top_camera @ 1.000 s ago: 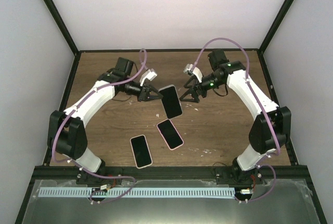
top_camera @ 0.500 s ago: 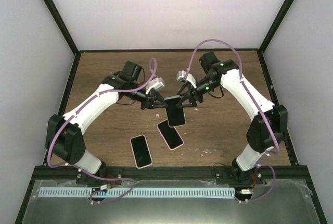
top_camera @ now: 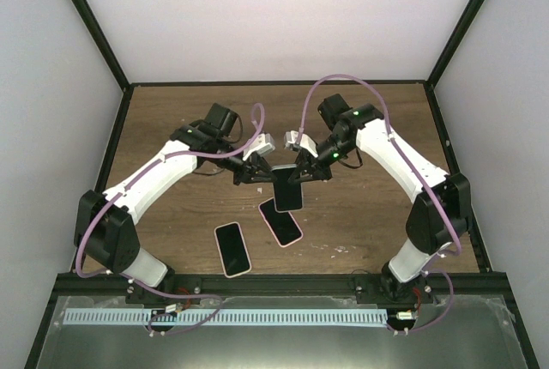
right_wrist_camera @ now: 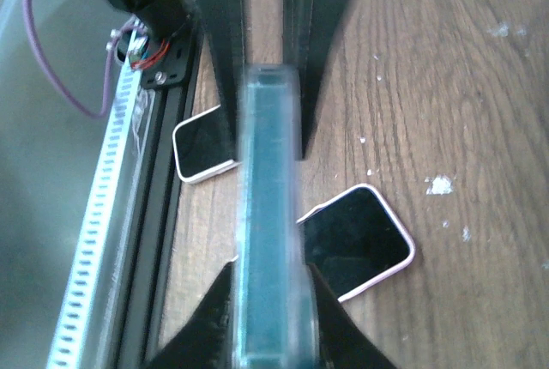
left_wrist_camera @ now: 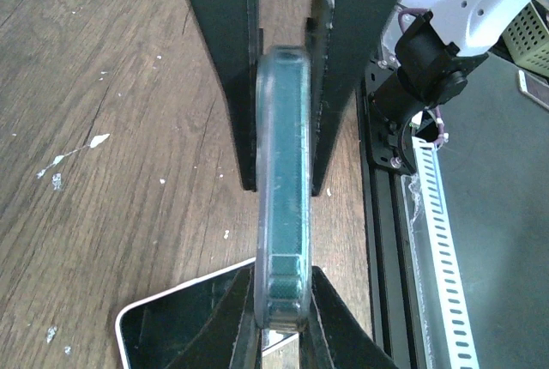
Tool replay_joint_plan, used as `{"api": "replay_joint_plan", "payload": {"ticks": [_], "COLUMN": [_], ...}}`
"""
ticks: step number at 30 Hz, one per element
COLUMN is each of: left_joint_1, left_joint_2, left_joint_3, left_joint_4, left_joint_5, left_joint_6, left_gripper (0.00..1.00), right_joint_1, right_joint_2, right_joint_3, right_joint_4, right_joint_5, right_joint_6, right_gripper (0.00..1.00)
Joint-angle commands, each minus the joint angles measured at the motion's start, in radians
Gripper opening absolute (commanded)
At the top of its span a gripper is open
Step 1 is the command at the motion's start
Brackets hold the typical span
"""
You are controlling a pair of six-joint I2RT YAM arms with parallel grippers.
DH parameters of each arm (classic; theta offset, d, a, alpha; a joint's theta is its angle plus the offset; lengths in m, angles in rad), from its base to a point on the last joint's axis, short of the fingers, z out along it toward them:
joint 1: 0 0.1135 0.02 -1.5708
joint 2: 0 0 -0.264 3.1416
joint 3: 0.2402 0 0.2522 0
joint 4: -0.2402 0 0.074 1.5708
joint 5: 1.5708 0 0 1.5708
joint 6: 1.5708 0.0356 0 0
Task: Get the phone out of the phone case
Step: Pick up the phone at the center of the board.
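A dark phone in a translucent teal phone case (top_camera: 287, 187) hangs above the table between both arms. My left gripper (top_camera: 262, 172) is shut on its left end and my right gripper (top_camera: 307, 172) is shut on its right end. In the left wrist view the phone case (left_wrist_camera: 283, 197) shows edge-on, with my left gripper (left_wrist_camera: 283, 335) pressing both faces and the right arm's fingers (left_wrist_camera: 232, 69) at the far end. The right wrist view shows the same edge (right_wrist_camera: 270, 214), clamped by my right gripper (right_wrist_camera: 270, 326).
Two more phones lie screen up on the wooden table below: both in pink-rimmed cases. The table's black front rail (left_wrist_camera: 382, 240) runs just beyond them.
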Motion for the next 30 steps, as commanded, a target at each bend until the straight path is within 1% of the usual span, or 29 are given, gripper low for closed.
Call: {"api": "replay_joint_plan", "payload": {"ticks": [1, 2, 4, 5, 7, 10, 11, 14, 17, 19, 21, 23, 26, 30], "left_joint_1": [-0.007, -0.006, -0.004, 0.004, 0.037, 0.129, 0.156, 0.206, 0.250, 0.269, 0.271, 0.271, 0.265, 0.231], "left_joint_2": [-0.031, -0.033, -0.036, -0.042, -0.055, -0.081, -0.091, -0.128, -0.162, -0.179, -0.196, -0.214, -0.234, -0.232], "left_joint_3": [0.004, 0.005, 0.004, 0.001, -0.009, -0.026, -0.030, -0.048, -0.089, -0.109, -0.121, -0.145, -0.179, -0.181], "left_joint_4": [0.020, 0.014, -0.002, -0.003, -0.003, 0.024, 0.025, 0.035, 0.098, 0.131, 0.141, 0.194, 0.296, 0.357], "left_joint_5": [0.019, 0.008, -0.024, -0.038, -0.029, 0.031, 0.048, 0.073, 0.137, 0.166, 0.178, 0.193, 0.227, 0.233], "left_joint_6": [0.033, 0.035, 0.032, 0.020, -0.002, -0.054, -0.058, -0.064, -0.137, -0.182, -0.193, -0.262, -0.362, -0.444], "left_gripper": [0.04, 0.11, 0.36, 0.44, 0.54, 0.67, 0.69, 0.70, 0.71, 0.72, 0.72, 0.72, 0.72, 0.70], "right_joint_1": [0.005, 0.005, 0.003, 0.000, -0.018, -0.057, -0.076, -0.137, -0.198, -0.237, -0.261, -0.266, -0.265, -0.266], "right_joint_2": [-0.009, -0.006, 0.001, 0.003, 0.007, 0.024, 0.033, 0.076, 0.117, 0.123, 0.131, 0.126, 0.098, 0.071], "right_joint_3": [0.038, 0.051, 0.071, 0.081, 0.104, 0.168, 0.196, 0.301, 0.395, 0.417, 0.433, 0.442, 0.416, 0.363], "right_joint_4": [-0.033, -0.037, -0.039, -0.039, -0.038, -0.038, -0.040, -0.067, -0.121, -0.121, -0.122, -0.118, -0.101, -0.099], "right_joint_5": [-0.006, -0.006, -0.003, -0.006, -0.025, -0.094, -0.135, -0.253, -0.380, -0.460, -0.519, -0.551, -0.587, -0.629], "right_joint_6": [-0.014, -0.012, 0.008, 0.015, 0.036, 0.088, 0.109, 0.169, 0.181, 0.212, 0.244, 0.259, 0.290, 0.300], "right_gripper": [0.04, 0.01, 0.01, 0.01, 0.01, 0.01, 0.01, 0.01, 0.01, 0.01, 0.01, 0.01, 0.01, 0.01]}}
